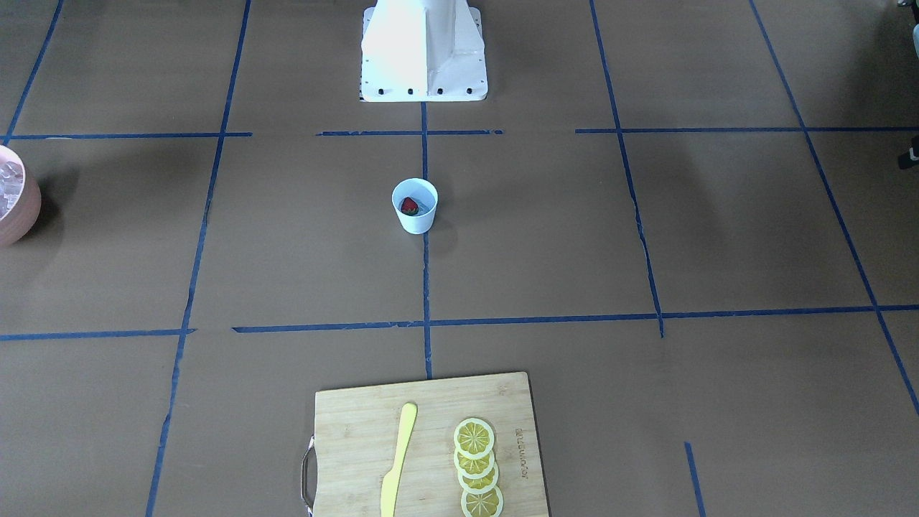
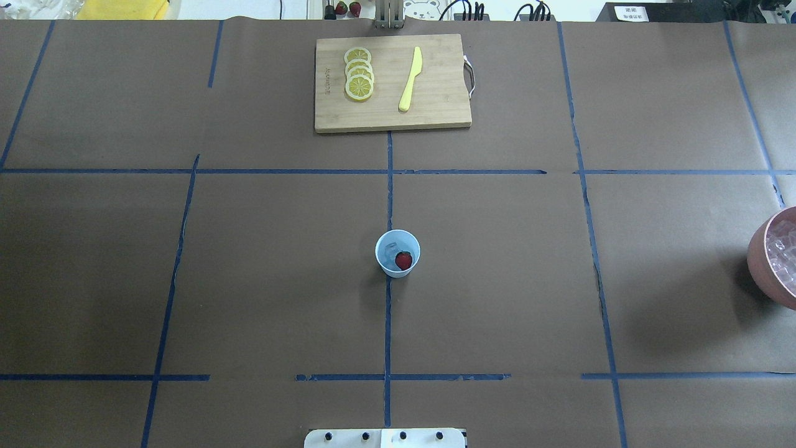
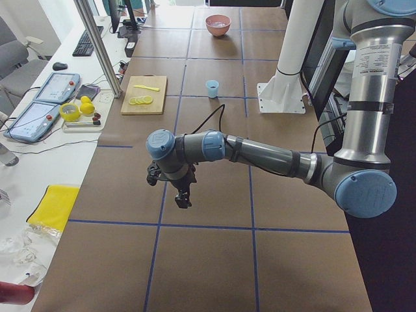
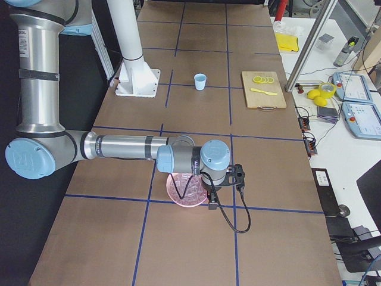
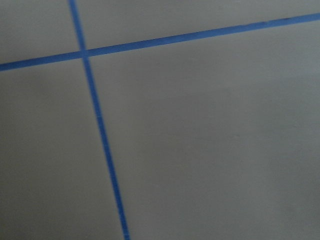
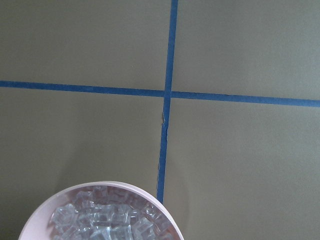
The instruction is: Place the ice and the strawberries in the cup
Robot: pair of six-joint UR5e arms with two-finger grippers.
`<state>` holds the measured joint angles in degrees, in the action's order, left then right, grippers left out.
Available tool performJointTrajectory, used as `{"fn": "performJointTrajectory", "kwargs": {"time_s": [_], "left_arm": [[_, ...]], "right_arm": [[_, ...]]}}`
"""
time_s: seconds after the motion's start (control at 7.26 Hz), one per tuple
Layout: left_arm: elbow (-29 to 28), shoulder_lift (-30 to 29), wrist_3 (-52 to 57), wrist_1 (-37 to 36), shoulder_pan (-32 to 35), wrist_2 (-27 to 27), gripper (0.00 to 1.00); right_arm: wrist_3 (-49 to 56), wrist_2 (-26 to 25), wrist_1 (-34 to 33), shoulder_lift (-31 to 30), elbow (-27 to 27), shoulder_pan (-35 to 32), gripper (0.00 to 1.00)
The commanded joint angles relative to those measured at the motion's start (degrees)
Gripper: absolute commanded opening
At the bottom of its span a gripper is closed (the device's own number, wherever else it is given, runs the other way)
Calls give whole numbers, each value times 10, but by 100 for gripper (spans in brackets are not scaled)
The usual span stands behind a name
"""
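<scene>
My left arm point(image 3: 260, 155) and right arm point(image 4: 122, 146) are silver-grey tubes with light-blue joint caps point(image 3: 363, 194), trailing black cables point(image 4: 238, 231). My left gripper point(image 3: 182, 200) is black. My white pedestal point(image 1: 423, 50), top centre, carries dark screws.

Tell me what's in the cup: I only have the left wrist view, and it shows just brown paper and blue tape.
Observer: The cup stands mid-table. It holds the strawberry and what looks like one clear ice cube.
Operator: Where is the rest of the ice?
Observer: In the pink bowl at the table's edge on the robot's right, heaped with ice cubes.
Operator: Is either arm near the cup?
Observer: No. The right arm is out by the bowl. The left gripper hangs over bare paper, far from the cup.
</scene>
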<state>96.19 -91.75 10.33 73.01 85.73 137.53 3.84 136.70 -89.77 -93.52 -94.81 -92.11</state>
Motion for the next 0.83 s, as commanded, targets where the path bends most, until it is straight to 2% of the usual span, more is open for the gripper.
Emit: {"fn": "performJointTrajectory", "kwargs": {"time_s": [0.0, 0.69], "left_arm": [[-43, 1, -4, 59, 17, -1, 100], [-43, -1, -56, 70, 66, -8, 100]], "right_arm": [[1, 0, 0, 1, -1, 0, 99], [1, -3, 1, 2, -1, 0, 99]]}}
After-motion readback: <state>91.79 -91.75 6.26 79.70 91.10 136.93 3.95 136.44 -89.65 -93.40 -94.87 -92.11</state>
